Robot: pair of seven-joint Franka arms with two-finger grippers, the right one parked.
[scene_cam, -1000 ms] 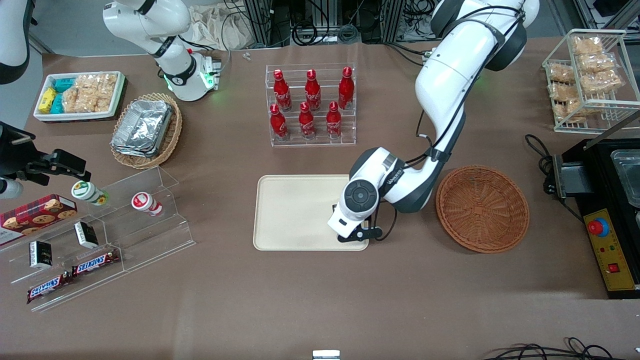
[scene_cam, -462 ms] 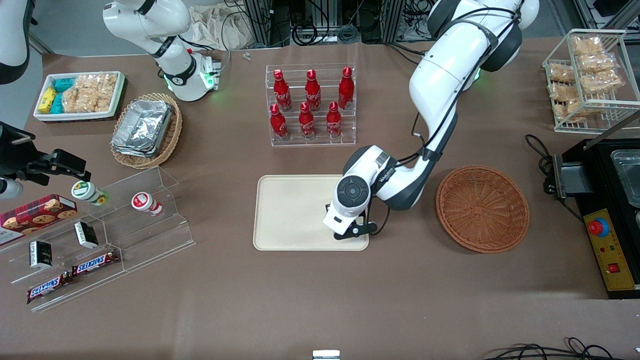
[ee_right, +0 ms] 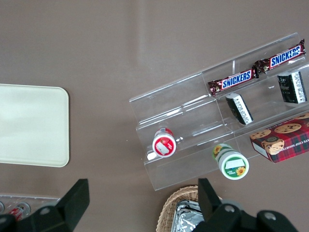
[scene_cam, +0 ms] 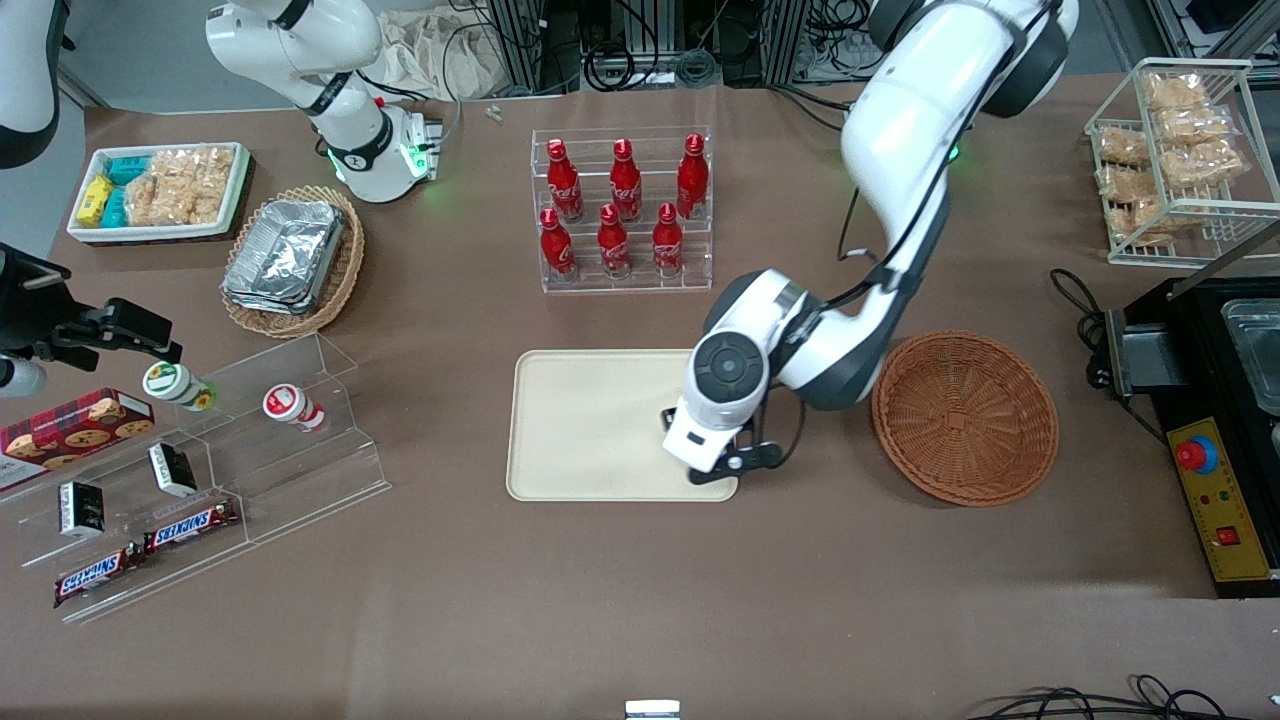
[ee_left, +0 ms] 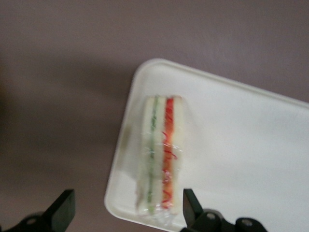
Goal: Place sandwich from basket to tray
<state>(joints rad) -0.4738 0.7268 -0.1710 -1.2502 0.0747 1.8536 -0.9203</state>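
Observation:
The sandwich [ee_left: 161,154] lies on its side on the cream tray [ee_left: 251,145] close to one rounded corner, its green and red filling stripes showing through clear wrap. My left gripper [ee_left: 126,205] hangs open above it, with one black fingertip [ee_left: 63,209] over the brown table and the other [ee_left: 191,207] over the tray, neither touching the sandwich. In the front view my gripper [scene_cam: 712,445] is over the tray's [scene_cam: 580,425] corner nearest the round reddish-brown basket [scene_cam: 965,418], and it hides the sandwich. The basket holds nothing.
A clear rack of red bottles [scene_cam: 620,210] stands farther from the front camera than the tray. A tan oval basket with foil trays [scene_cam: 292,258] and clear snack shelves [scene_cam: 200,470] lie toward the parked arm's end. A wire rack [scene_cam: 1180,150] and a black box [scene_cam: 1215,430] are toward the working arm's end.
My hand first slid a little over the tray toward the parked arm's end. It then shifted back toward the basket and looks higher above the tray's corner.

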